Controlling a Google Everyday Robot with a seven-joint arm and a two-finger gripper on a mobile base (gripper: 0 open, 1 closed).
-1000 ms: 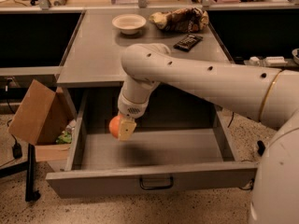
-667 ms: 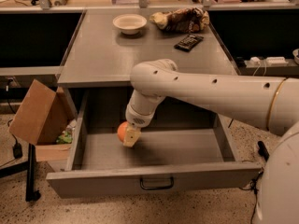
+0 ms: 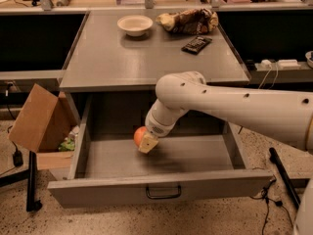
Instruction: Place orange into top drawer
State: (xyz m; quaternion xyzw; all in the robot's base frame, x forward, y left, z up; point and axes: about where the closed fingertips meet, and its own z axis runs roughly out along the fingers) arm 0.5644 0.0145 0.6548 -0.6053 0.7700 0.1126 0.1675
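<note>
One gripper (image 3: 146,142), at the end of the pale arm (image 3: 234,106) that reaches in from the right, is letting go of the orange (image 3: 139,134). It hangs inside the open top drawer (image 3: 161,186), left of centre and low over the grey floor. Compared with a second ago, the gripper and its fruit sit further to the right and deeper between the drawer walls. The arm's elbow is also lower, now about level with the front edge of the desk top (image 3: 146,58). The orange is thus within the drawer's outline and being released; whether it touches the floor or hovers just above it cannot be told from this angle. By judgement, the carrying stage is nearly over, and what is left is to finish letting go and draw the arm clear. Also in view are the wire handle (image 3: 163,192) on the front panel and a cardboard box (image 3: 36,119) beside the drawer's left wall. On the desk top (none of it involved) are a white bowl (image 3: 135,24), a crumpled bag (image 3: 188,21) and a dark flat packet (image 3: 196,44).
</note>
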